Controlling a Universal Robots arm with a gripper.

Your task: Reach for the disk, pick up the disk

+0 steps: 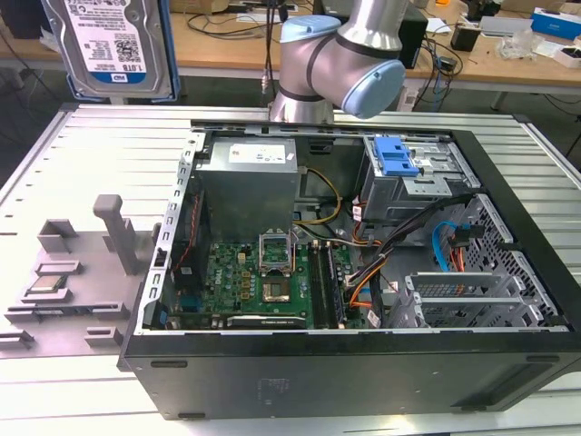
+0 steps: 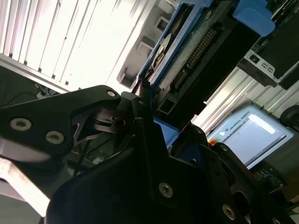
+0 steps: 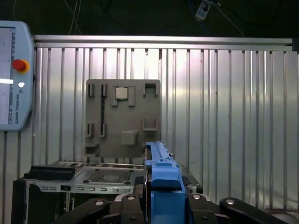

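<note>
The disk point(image 1: 118, 45), a flat metal drive with a printed label and a blue bracket point(image 3: 161, 184) along its edges, hangs high at the exterior view's left, well clear of the tabletop point(image 1: 91, 145). In both wrist views the hand point(image 3: 163, 203) is clenched on one end of it, with a black finger point(image 3: 128, 205) pressed against each side of the bracket. The disk should be judged stiff, dense for its size and smooth on its metal face, so prone to slip. The other face, seen in the second wrist view, carries an exposed circuit board point(image 2: 187, 56) and connector pins, which are fragile. The bracket edges are the sounder place to grip. Below lie the ribbed metal tabletop, an open computer case point(image 1: 363, 372) near the arm point(image 1: 340, 64), and a grey holder plate point(image 3: 140, 107) bearing a small chip point(image 3: 122, 93). A control pendant point(image 3: 14, 79) lies beside the plate. Desks with cables stand behind.
</note>
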